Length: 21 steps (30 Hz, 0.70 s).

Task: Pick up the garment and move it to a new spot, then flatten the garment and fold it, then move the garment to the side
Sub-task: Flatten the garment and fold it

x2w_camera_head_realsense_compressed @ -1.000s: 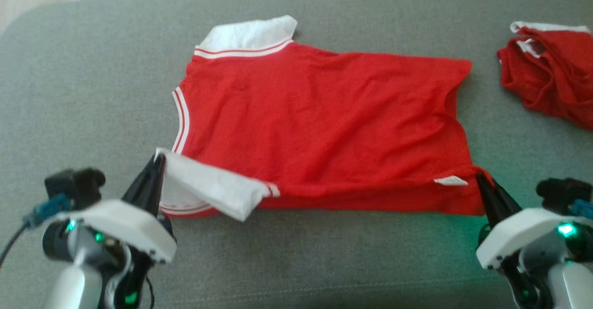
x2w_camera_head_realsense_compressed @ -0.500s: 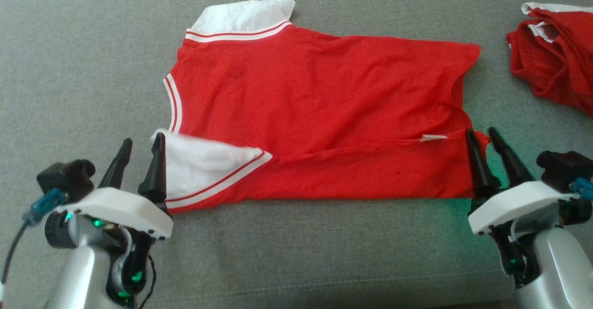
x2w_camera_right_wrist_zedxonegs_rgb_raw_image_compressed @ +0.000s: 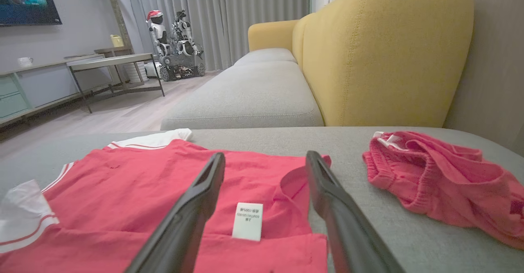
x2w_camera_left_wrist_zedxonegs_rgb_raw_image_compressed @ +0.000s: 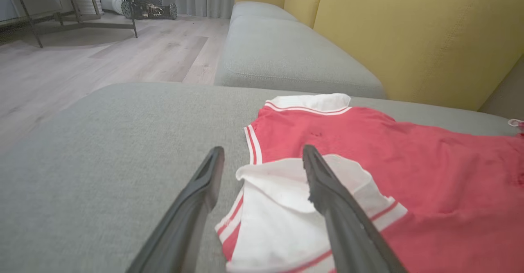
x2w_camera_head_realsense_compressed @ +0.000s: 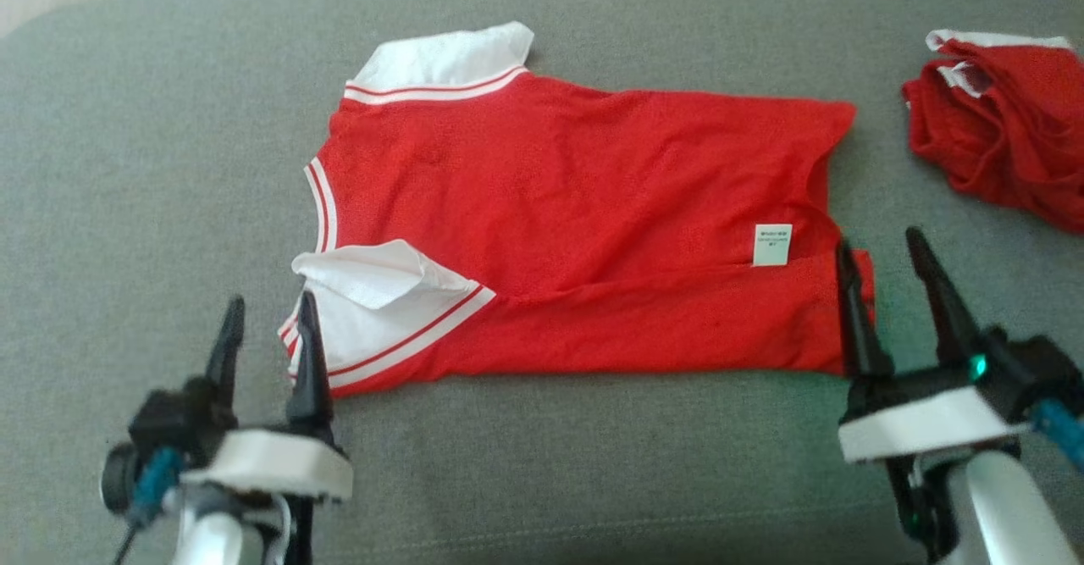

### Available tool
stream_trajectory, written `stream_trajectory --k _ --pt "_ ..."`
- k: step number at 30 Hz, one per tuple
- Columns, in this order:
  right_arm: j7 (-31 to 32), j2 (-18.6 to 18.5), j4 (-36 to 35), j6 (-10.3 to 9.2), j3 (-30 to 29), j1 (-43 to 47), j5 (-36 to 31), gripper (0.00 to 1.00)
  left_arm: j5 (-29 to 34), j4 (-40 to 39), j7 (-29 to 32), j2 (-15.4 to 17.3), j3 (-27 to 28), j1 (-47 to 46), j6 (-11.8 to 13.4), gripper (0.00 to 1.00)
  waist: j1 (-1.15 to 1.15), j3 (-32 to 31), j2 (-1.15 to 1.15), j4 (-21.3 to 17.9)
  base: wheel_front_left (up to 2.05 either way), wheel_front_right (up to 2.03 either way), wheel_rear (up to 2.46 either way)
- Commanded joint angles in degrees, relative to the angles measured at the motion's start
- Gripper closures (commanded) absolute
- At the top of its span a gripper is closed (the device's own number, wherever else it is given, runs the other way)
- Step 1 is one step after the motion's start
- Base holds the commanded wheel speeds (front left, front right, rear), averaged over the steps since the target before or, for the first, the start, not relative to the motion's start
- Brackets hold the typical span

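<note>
You have the red shirt (x2w_camera_head_realsense_compressed: 576, 209) lying spread on the grey sofa cushion (x2w_camera_head_realsense_compressed: 127, 167), in the middle of the head view, its long side running left to right. The knit looks soft and matte. It is mostly flat, with shallow diagonal creases, and its near edge is folded over into a long straight band. At the left end the curved neckline (x2w_camera_head_realsense_compressed: 322, 209) carries red-and-white striped trim. Beside it, a white sleeve (x2w_camera_head_realsense_compressed: 381, 294) edged with thin red stripes is doubled back into a loose, puffed flap. A second white sleeve (x2w_camera_head_realsense_compressed: 445, 57) sticks out at the far edge. A small rectangular care label (x2w_camera_head_realsense_compressed: 771, 245) lies flat on the red cloth near the right end.

Your left gripper (x2w_camera_head_realsense_compressed: 269, 301) has its two tapered dark fingers spread apart, pinching nothing. Its inner finger overlaps the near sleeve's outer edge, and you can't tell whether it touches the cloth. Your right gripper (x2w_camera_head_realsense_compressed: 879, 243) is likewise spread wide and holds nothing. One finger overlaps the shirt's right edge and the other is over bare cushion. In the right wrist view the label shows in the gap between them.

Well apart to the right, a crumpled red garment (x2w_camera_head_realsense_compressed: 999, 133) with a gathered, ribbed edge sits heaped on the same woven cushion. Behind it rises a rounded mustard-yellow backrest (x2w_camera_right_wrist_zedxonegs_rgb_raw_image_compressed: 385, 52).
</note>
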Motion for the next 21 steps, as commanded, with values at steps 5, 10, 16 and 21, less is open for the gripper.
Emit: stream_trajectory --k 5,10,16,21 --pt "-1.6 1.3 -3.9 -0.04 0.1 3.7 -2.2 0.00 2.6 -2.6 -0.8 -0.3 2.0 2.3 0.2 0.00 0.00 -1.9 0.00 0.0 0.00 0.00 0.00" --pt "-1.8 2.2 -3.9 -0.04 -0.4 6.1 -2.6 0.00 3.6 -1.3 -0.8 -0.4 2.0 3.8 -0.9 0.00 0.00 -2.6 0.00 0.1 0.00 0.00 0.00" --pt "-1.7 2.9 -3.4 -0.04 -0.2 6.7 -2.6 0.00 3.5 0.8 -0.8 -0.3 2.2 3.5 -2.3 0.00 0.00 -2.9 0.00 -0.1 0.00 0.00 0.00" --pt "-1.7 3.3 -3.0 -0.04 -0.1 6.5 -2.4 0.00 3.5 1.5 -0.8 -0.5 2.7 3.2 -3.0 0.00 0.00 -3.1 0.00 -0.2 0.00 0.00 0.00"
